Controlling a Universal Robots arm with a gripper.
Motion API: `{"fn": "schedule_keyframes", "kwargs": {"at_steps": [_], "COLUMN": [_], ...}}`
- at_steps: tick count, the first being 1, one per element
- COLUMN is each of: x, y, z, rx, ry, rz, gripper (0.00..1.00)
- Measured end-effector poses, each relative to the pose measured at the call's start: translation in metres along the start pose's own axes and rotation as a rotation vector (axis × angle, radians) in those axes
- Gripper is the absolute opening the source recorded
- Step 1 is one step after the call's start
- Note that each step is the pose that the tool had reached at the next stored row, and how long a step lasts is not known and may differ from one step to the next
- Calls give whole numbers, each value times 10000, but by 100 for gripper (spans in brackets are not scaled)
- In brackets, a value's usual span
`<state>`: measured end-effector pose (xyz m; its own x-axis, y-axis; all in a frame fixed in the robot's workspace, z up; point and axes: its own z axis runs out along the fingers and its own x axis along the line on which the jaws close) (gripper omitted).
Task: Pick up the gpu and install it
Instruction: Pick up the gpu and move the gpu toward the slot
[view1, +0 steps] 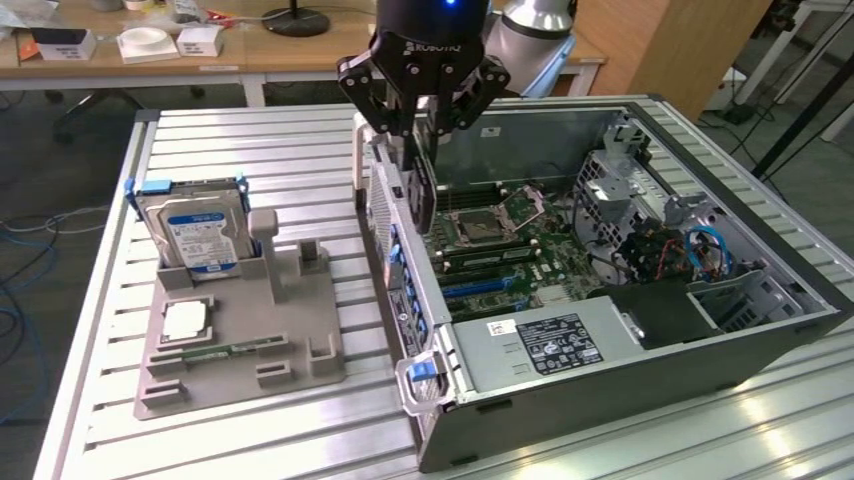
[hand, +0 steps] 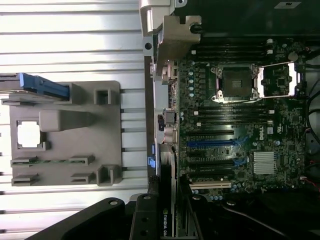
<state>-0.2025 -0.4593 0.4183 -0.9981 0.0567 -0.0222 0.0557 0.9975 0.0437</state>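
The gpu (view1: 423, 185) is a thin black card hanging on edge, upright, just above the rear wall of the open computer case (view1: 747, 345). My gripper (view1: 420, 135) is partly open around its upper part. In the wrist view the gpu (hand: 168, 192) appears edge-on, a green logo near my gripper (hand: 168, 220), and its lower edge sits over the case's rear wall. Inside the case, the motherboard (hand: 260, 135) shows blue and black expansion slots (hand: 212, 143), which lie just beside the card. The card is above the board, not seated in a slot.
A grey holder tray (view1: 240, 335) stands at the exterior view's left, carrying a hard drive (view1: 198, 235) with a blue-white label, a processor chip (view1: 184, 320) and a green memory stick (view1: 220, 350). A power supply (view1: 547, 345) fills the case's near corner. Everything rests on a slatted metal table (view1: 280, 140).
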Motion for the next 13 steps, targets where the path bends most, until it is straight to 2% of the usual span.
{"fn": "schedule_keyframes", "kwargs": {"at_steps": [13], "x": [-159], "y": [9], "z": [4], "rx": [-1], "ry": [2], "rz": [-58], "gripper": [26]}}
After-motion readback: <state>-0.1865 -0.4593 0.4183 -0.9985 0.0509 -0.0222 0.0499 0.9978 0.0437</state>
